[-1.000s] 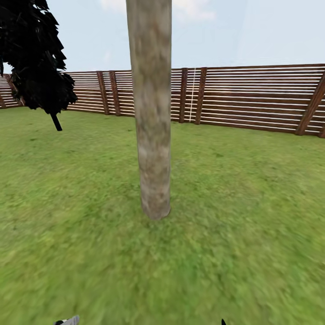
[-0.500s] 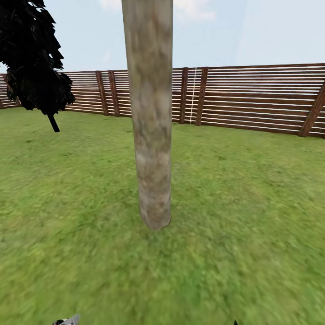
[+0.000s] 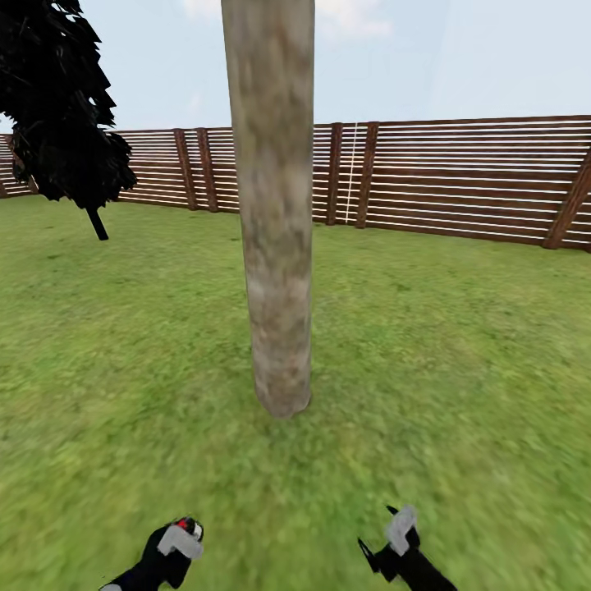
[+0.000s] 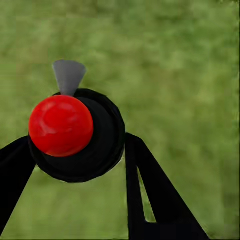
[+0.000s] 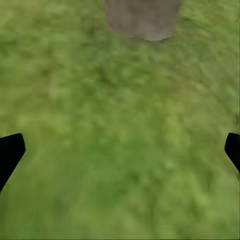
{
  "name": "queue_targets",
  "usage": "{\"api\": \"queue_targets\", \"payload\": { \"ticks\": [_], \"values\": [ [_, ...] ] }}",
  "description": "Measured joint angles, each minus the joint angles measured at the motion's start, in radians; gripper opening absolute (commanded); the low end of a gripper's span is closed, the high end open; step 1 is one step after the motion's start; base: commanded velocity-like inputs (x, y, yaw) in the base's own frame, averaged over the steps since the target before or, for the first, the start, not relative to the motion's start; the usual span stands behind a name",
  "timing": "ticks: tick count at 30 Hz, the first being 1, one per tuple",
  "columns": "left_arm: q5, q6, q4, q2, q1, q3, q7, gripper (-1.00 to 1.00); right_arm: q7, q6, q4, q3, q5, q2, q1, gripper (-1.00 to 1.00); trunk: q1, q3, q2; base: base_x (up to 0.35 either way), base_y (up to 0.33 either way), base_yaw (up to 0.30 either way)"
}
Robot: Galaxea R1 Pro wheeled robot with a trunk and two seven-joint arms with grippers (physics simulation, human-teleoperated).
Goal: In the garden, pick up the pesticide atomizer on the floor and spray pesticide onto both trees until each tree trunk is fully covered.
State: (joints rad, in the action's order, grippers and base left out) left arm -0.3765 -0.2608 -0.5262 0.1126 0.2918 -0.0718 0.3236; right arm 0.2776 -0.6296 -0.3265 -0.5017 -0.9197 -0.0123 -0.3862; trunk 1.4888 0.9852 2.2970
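Sprayer pinched in our left gripper, trunk dead ahead.

We've got the sprayer (image 4: 75,137), dark with a red knob and grey nozzle, clamped between the left gripper (image 3: 176,542) fingers (image 4: 145,185), low over the grass (image 3: 460,345). The tree trunk (image 3: 275,246) stands just ahead between both arms. Our right gripper (image 3: 392,538) hangs spread wide over grass, holding nothing. A slatted fence (image 3: 468,180) runs behind.

Thick mottled tree trunk (image 3: 275,222) on lawn (image 3: 460,345), slat fence (image 3: 460,176) behind, dark foliage (image 3: 61,98) far left, left claw (image 3: 176,538) (red-tipped) and right claw (image 3: 392,538) low.
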Motion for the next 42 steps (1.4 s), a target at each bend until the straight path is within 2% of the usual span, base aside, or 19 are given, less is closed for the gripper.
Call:
{"api": "queue_targets", "payload": {
  "ticks": [1, 2, 3, 4, 5, 7, 10, 14, 19, 22, 23, 26, 30, 33, 38, 39, 40, 41, 42],
  "values": [
    [-0.029, 0.027, 0.000, 0.007, 0.020, 0.000, 0.077, -1.00, 0.001, 0.011, -0.013, 0.088, 0.000, -0.007, -0.007, 1.00, 0.000, 0.000, 0.000, 0.000, 0.000, 0.000],
    [-0.071, 0.061, 0.000, 0.022, 0.056, 0.001, 0.215, -1.00, 0.020, 0.074, -0.046, 0.230, 0.001, -0.026, -0.021, 1.00, 0.000, 0.000, 0.000, 0.000, 0.000, 0.000],
    [-0.101, 0.074, 0.000, 0.029, 0.080, 0.001, 0.301, -1.00, 0.059, 0.140, -0.070, 0.312, 0.001, -0.042, -0.030, 1.00, 0.000, 0.000, 0.000, 0.000, 0.000, 0.000],
    [-0.136, 0.083, 0.000, 0.033, 0.105, 0.001, 0.375, -1.00, 0.130, 0.213, -0.100, 0.369, 0.002, -0.053, -0.039, 1.00, 0.000, 0.000, 0.000, 0.000, 0.000, 0.000],
    [-0.204, 0.111, 0.003, 0.034, 0.149, 0.001, 0.472, -1.00, 0.306, 0.303, -0.190, 0.416, 0.005, -0.068, -0.047, 1.00, 0.000, 0.000, 0.000, 0.000, 0.000, 0.000],
    [-0.265, 0.160, 0.001, 0.032, 0.171, 0.002, 0.533, -1.00, 0.459, 0.333, -0.284, 0.428, 0.005, -0.081, -0.050, 1.00, 0.000, 0.000, 0.000, 0.000, 0.000, 0.000],
    [-0.330, 0.199, -0.005, 0.026, 0.188, 0.002, 0.618, -1.00, 0.594, 0.361, -0.364, 0.434, 0.004, -0.100, -0.053, 1.00, 0.000, 0.000, 0.000, 0.000, 0.000, 0.000],
    [-0.382, 0.208, -0.014, 0.018, 0.198, 0.001, 0.698, -1.00, 0.628, 0.393, -0.382, 0.436, 0.004, -0.106, -0.063, 1.00, 0.000, 0.000, 0.000, 0.000, 0.000, 0.000],
    [-0.406, 0.209, -0.016, -0.002, 0.210, 0.002, 0.713, -1.00, 0.632, 0.399, -0.384, 0.435, 0.004, -0.107, -0.066, 1.00, 0.000, 0.000, 0.000, 0.000, 0.000, 0.000],
    [-0.465, 0.209, -0.017, -0.043, 0.211, 0.003, 0.721, -1.00, 0.632, 0.399, -0.384, 0.436, 0.004, -0.108, -0.066, 1.00, 0.000, 0.000, 0.000, 0.000, 0.000, 0.000],
    [-0.502, 0.211, -0.016, -0.064, 0.214, 0.002, 0.726, -1.00, 0.632, 0.399, -0.384, 0.437, 0.004, -0.111, -0.066, 1.00, 0.000, 0.000, 0.000, 0.000, 0.000, 0.000],
    [-0.561, 0.214, -0.015, -0.094, 0.229, 0.001, 0.733, -1.00, 0.633, 0.399, -0.383, 0.437, 0.004, -0.128, -0.066, 1.00, 0.000, 0.000, 0.000, 0.000, 0.000, 0.000],
    [-0.577, 0.213, -0.011, -0.112, 0.238, 0.001, 0.735, -1.00, 0.645, 0.399, -0.381, 0.439, 0.004, -0.142, -0.066, 1.00, 0.000, 0.000, 0.000, 0.000, 0.000, 0.000],
    [-0.579, 0.212, -0.011, -0.115, 0.239, 0.001, 0.743, -1.00, 0.710, 0.399, -0.386, 0.472, 0.004, -0.144, -0.066, 1.00, 0.000, 0.000, 0.000, 0.000, 0.000, 0.000],
    [-0.580, 0.211, -0.013, -0.116, 0.239, 0.003, 0.773, -1.00, 0.726, 0.398, -0.390, 0.484, 0.005, -0.144, -0.066, 1.00, 0.000, 0.000, 0.000, 0.000, 0.000, 0.000],
    [-0.581, 0.210, -0.010, -0.115, 0.239, 0.013, 0.775, -1.00, 0.726, 0.398, -0.401, 0.484, 0.005, -0.144, -0.066, 1.00, 0.000, 0.000, 0.000, 0.000, 0.000, 0.000],
    [-0.582, 0.211, -0.006, -0.114, 0.239, 0.096, 0.776, -1.00, 0.728, 0.398, -0.414, 0.485, 0.006, -0.144, -0.066, 1.00, 0.000, 0.000, 0.000, 0.000, 0.000, 0.000],
    [-0.581, 0.213, -0.007, -0.114, 0.239, 0.131, 0.776, -1.00, 0.729, 0.398, -0.418, 0.485, 0.005, -0.143, -0.066, -1.00, 0.000, 0.000, 0.000, 0.000, 0.000, 0.000],
    [-0.582, 0.213, -0.007, -0.114, 0.239, 0.139, 0.776, -1.00, 0.729, 0.398, -0.425, 0.485, 0.007, -0.142, -0.066, -1.00, 0.000, 0.000, 0.000, 0.000, 0.000, 0.000]
  ]
}}
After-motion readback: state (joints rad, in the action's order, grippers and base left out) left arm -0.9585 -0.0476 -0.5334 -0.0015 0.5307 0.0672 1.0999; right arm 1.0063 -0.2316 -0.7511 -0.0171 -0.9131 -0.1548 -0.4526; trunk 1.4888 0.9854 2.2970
